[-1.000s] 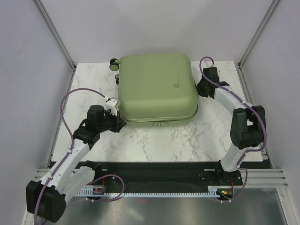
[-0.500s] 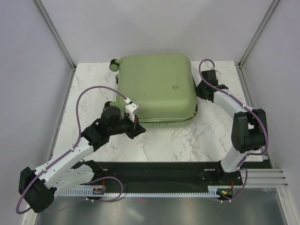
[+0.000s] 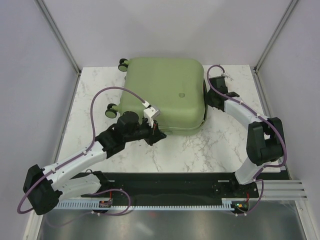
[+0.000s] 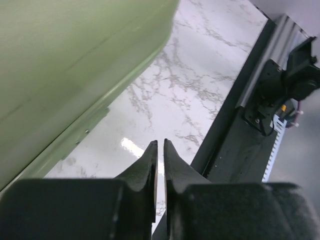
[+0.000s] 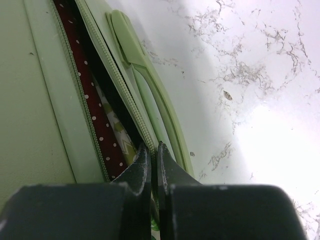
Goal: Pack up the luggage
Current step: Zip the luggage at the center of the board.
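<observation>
My left jaws are pinched shut over the table (image 4: 165,95), just beside the luggage (image 3: 165,95)'s near side. My right jaws, likewise shut, sit at its gaping zipper (image 5: 114,75), red dotted cloth (image 5: 94,102) showing. The luggage lies at the table's far edge.

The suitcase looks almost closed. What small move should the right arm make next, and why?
Probably nudge the red dotted cloth deeper inside with the shut right gripper. The luggage lid is down, yet the right wrist view shows a gap along the zipper, with the cloth showing in it; it could catch there.
</observation>
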`<state>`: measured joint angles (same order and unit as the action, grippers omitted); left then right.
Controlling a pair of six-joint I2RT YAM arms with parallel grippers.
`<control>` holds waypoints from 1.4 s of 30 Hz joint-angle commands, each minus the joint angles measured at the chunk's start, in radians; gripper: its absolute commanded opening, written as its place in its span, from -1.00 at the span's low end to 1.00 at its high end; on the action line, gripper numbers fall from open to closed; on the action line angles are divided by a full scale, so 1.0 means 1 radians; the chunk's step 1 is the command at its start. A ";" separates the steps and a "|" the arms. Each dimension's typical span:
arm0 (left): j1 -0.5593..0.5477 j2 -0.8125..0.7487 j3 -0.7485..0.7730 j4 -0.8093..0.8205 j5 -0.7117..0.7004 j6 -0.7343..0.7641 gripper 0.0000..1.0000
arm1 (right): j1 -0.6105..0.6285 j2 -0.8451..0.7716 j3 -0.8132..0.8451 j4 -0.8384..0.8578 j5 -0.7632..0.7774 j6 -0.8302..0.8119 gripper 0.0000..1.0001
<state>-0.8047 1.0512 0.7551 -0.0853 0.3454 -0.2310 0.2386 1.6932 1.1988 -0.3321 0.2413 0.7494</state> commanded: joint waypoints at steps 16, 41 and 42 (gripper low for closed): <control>0.337 -0.398 -0.221 -0.196 -0.395 0.007 0.44 | -0.013 0.020 -0.104 -0.183 0.125 -0.015 -1.00; 0.476 -0.146 -0.310 0.191 0.031 0.045 0.36 | -0.229 -0.151 -0.307 -0.195 0.176 -0.065 -1.00; 0.476 -0.134 -0.306 0.206 0.052 0.047 0.37 | -0.234 -0.167 -0.312 -0.208 0.197 -0.071 -1.00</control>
<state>-0.3302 0.8803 0.4198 0.0383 0.2691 -0.2161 0.1272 1.5208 0.9749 -0.2028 0.1314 0.7307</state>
